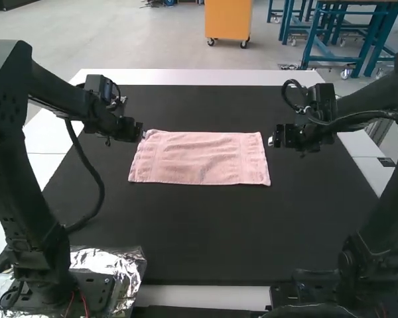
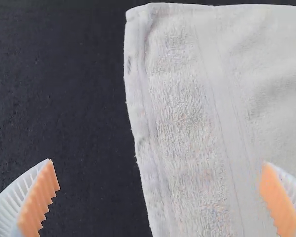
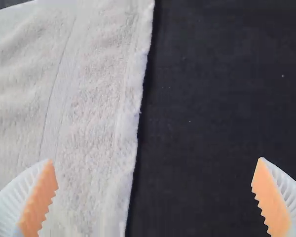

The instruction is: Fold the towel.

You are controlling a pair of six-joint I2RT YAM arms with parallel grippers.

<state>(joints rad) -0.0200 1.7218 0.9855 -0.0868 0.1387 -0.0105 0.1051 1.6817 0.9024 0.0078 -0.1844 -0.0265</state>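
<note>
A pink towel [image 1: 202, 158] lies as a flat rectangle on the dark mat, slightly wrinkled; whether it is in layers I cannot tell. My left gripper [image 1: 143, 134] is at its far left corner, and my right gripper [image 1: 272, 141] is just beside its right edge. In the left wrist view the towel [image 2: 187, 113] has its side edge between the spread fingers of my left gripper [image 2: 159, 190], which is open. The right wrist view has the towel's [image 3: 89, 98] other side edge between the fingers of my right gripper [image 3: 154, 190], also open and holding nothing.
The dark mat [image 1: 205, 232] covers most of the white table [image 1: 192, 77]. Crumpled silver foil [image 1: 113, 262] lies around the left arm's base at the near left. Dark mat surface extends in front of the towel and behind it.
</note>
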